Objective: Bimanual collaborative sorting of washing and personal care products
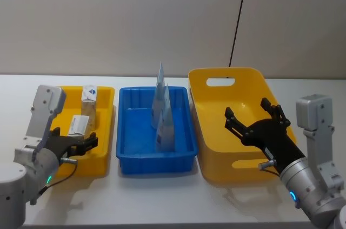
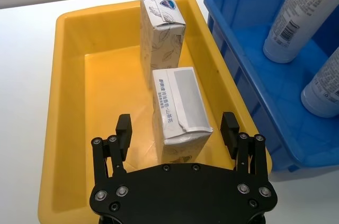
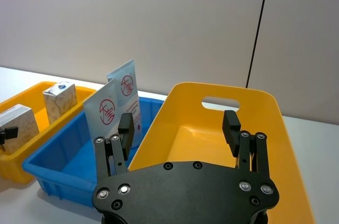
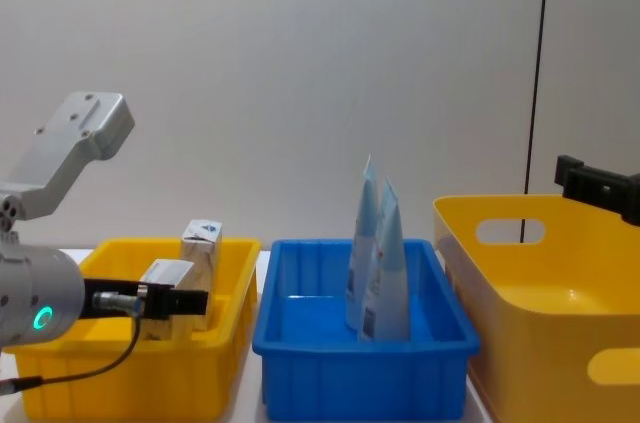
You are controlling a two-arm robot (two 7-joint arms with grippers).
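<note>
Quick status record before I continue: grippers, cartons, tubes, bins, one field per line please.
left gripper: open, lined up on the near carton in the small yellow tray
right gripper: open, over the large yellow bin
cartons: two, one upright and one on its side in the small yellow tray
tubes: two, standing in the blue bin
blue bin: between the two yellow containers

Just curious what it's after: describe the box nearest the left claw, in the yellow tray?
The box is a small cardboard carton, beige with a leafy print, its white-and-grey face turned up. It sits in the yellow tray, its far end seemingly against a second, upright box. The open left gripper straddles its near end without touching.
</note>
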